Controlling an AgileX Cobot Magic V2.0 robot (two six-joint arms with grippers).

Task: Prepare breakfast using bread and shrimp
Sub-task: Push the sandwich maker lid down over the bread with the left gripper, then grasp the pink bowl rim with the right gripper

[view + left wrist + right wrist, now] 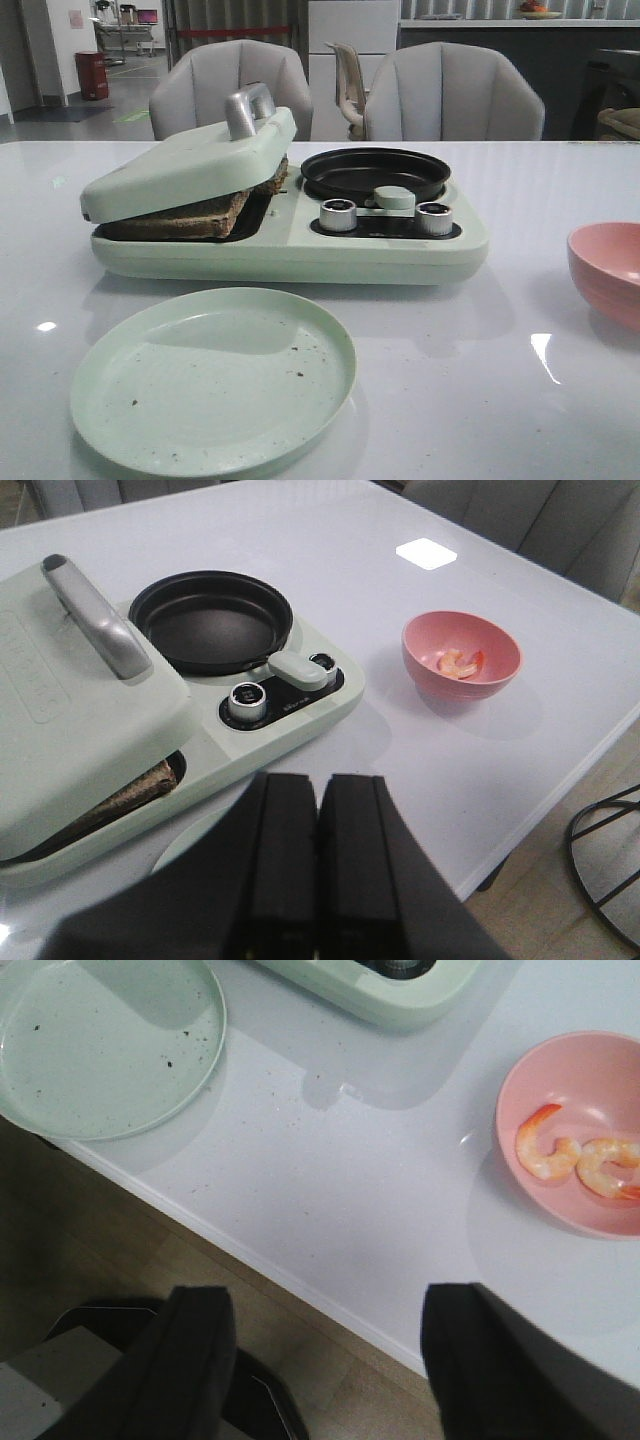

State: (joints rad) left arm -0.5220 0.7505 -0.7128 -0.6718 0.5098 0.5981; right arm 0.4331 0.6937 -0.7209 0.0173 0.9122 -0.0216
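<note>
— Where's the bread (205, 214)?
— In the breakfast maker (300, 240), left half, under the tilted lid (190, 160); crust pokes out the front. Lid isn't flat, it rests on the slices.
— Shrimp (575, 1160)?
— Two pcs in the pink bowl (590, 1070), right of the maker on the counter (480, 380).
— Claws?
— I see the left claw (318, 860) pressed together, empty, near the maker's knobs (247, 701). Right claw (325, 1360) spread wide, empty, off the counter edge. Green plate (215, 380) sits in front of the maker.

Two black tools (318, 880) (330, 1360), blocky matte fingers (195, 1360)
</note>
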